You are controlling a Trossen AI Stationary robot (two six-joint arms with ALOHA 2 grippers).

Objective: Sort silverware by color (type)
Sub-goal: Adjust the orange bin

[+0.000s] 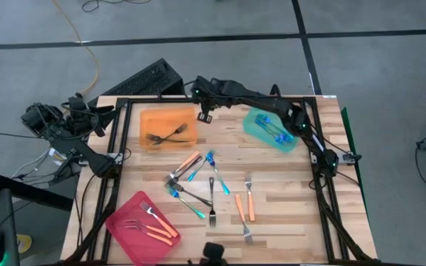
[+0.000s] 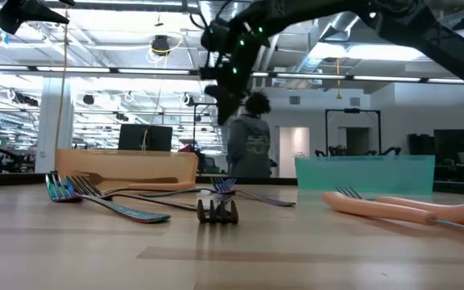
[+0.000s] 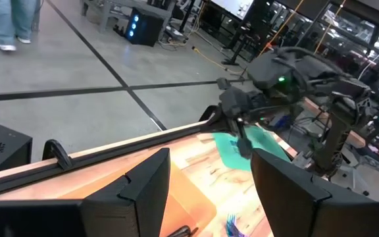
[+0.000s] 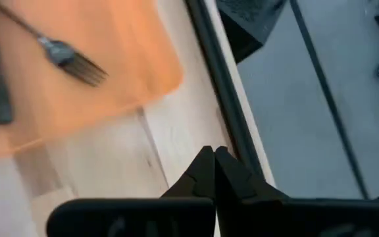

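The wooden table (image 1: 287,203) carries three trays and a loose scatter of forks. The right arm reaches from its base at the table's right edge across the far side, past the teal tray (image 1: 261,134), so that the right gripper (image 1: 204,116) hangs just beside the right end of the orange tray (image 1: 148,122), above the table near its far rail; its fingers (image 4: 206,172) are pressed together with nothing between them. The left arm is folded off the far-left corner of the table, and the left gripper (image 3: 209,191) points across the far edge with its fingers about half open and nothing between them. The orange tray holds dark-handled forks (image 1: 170,134), the teal tray blue-handled forks (image 1: 272,129), and the pink tray (image 1: 120,222) at the near-left corner holds orange-handled forks (image 1: 152,225). The unsorted forks (image 1: 205,188) lie mid-table, orange, blue and dark handles mixed, some crossing one another, with two orange-handled ones (image 1: 245,207) lying side by side to the right of the heap. Beyond the table is a grey floor with dark tape lines, and in the low view a person (image 2: 252,145) stands in the room behind.
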